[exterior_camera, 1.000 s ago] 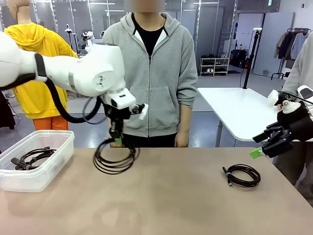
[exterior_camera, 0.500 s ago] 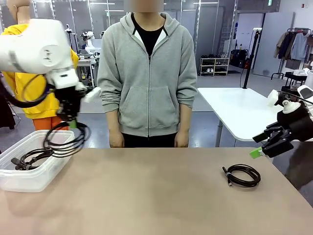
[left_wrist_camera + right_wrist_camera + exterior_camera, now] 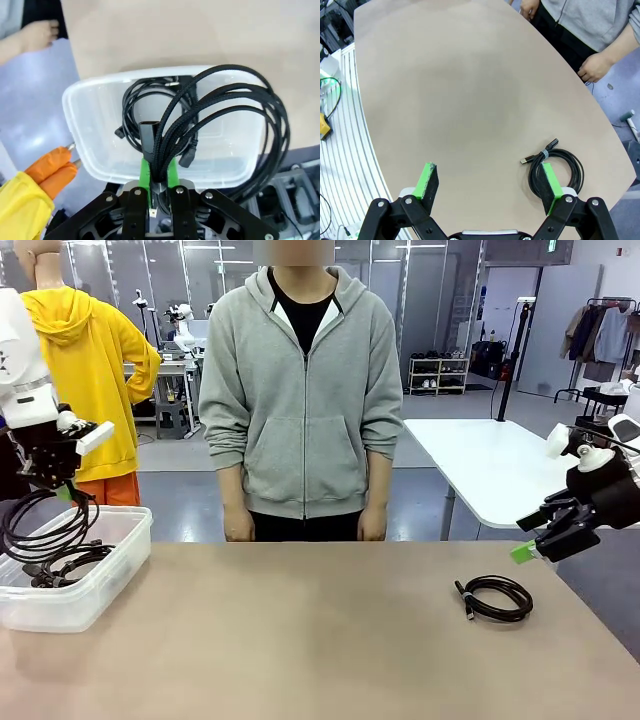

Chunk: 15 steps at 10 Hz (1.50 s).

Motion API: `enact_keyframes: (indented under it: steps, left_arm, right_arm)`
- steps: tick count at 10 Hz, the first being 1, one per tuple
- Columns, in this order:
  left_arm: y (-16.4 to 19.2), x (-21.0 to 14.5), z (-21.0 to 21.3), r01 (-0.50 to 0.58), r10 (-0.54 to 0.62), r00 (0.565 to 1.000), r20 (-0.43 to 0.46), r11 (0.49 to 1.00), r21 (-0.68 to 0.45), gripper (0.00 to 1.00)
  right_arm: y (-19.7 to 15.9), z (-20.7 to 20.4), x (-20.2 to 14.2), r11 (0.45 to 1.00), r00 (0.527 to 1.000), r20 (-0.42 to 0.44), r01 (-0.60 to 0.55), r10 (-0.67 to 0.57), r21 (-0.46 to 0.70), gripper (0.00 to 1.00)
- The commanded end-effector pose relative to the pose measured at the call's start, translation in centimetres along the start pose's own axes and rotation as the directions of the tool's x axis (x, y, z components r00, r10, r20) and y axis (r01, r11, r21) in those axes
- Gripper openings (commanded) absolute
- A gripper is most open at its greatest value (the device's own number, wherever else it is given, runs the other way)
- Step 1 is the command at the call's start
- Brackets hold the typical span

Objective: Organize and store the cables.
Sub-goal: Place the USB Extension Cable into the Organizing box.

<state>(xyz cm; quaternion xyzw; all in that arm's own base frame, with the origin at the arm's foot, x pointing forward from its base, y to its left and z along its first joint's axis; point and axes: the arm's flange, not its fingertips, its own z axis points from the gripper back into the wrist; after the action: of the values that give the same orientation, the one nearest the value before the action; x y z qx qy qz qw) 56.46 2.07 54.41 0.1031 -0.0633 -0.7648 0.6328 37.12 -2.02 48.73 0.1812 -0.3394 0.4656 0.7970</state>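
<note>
Swung leftward, left pincer (image 3: 157, 170) grips a likely limp coil (image 3: 180, 122) by bunched loops over the left-edge bin (image 3: 75, 600). Right pincer (image 3: 487, 167) open.

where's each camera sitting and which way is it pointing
Front: fixed between the arms on the robot's side, facing across the table at the person; left hand and right hand show.
Left wrist: on the left arm, looking down along the shut left hand at the held cable above the plastic bin.
Right wrist: on the right arm, looking down past the open right hand at the loose cable.
Shared: front and left wrist both show plastic bin and held cable; front and right wrist, loose cable.
</note>
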Motion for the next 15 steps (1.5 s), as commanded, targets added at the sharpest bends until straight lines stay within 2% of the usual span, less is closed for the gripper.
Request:
enact_keyframes:
  steps: [1, 5, 8, 9, 10, 11, 13, 15]
  left_arm:
    - [0.1, 0.7, 0.4, 0.01, -0.01, 1.0, 0.005, 1.0, -0.019, 0.15]
    - [0.1, 0.6, -0.1, 0.009, -0.009, 1.0, 0.004, 1.0, -0.006, 0.15]
    - [3.1, -2.7, -3.5, 0.117, -0.115, 0.993, -0.036, 0.992, 0.056, 0.15]
    - [3.8, -3.5, -4.6, 0.062, -0.051, 0.994, -0.099, 0.992, 0.113, 0.15]
    - [4.4, -4.1, -6.0, 0.093, -0.091, 0.995, -0.028, 0.99, 0.105, 0.15]
    - [5.4, -4.7, -8.1, 0.103, -0.1, 0.994, -0.041, 0.992, 0.076, 0.15]
    - [7.0, -5.8, -11.9, 0.108, -0.11, 0.993, 0.052, 0.993, 0.044, 0.15]
    - [7.2, -5.2, -13.9, 0.119, -0.118, 0.99, 0.072, 0.993, -0.016, 0.15]
  right_arm:
    - [-0.1, -0.1, 0.3, 1.0, 1.0, 0.001, 0.017, -0.017, -0.013, 1.0]
    - [-0.1, -0.1, 0.3, 1.0, 1.0, 0.001, 0.017, -0.017, -0.013, 1.0]
    - [-0.1, -0.1, 0.3, 1.0, 1.0, 0.001, 0.017, -0.017, -0.013, 1.0]
    - [-0.1, -0.1, 0.3, 1.0, 1.0, 0.001, 0.017, -0.017, -0.013, 1.0]
    - [-0.1, -0.1, 0.3, 1.0, 1.0, 0.001, 0.017, -0.017, -0.013, 1.0]
    - [-0.1, -0.1, 0.3, 1.0, 1.0, 0.001, 0.017, -0.017, -0.013, 1.0]
    - [-0.1, -0.1, 0.3, 1.0, 1.0, 0.001, 0.017, -0.017, -0.013, 1.0]
    - [-0.1, -0.1, 0.3, 1.0, 1.0, 0.001, 0.017, -0.017, -0.013, 1.0]
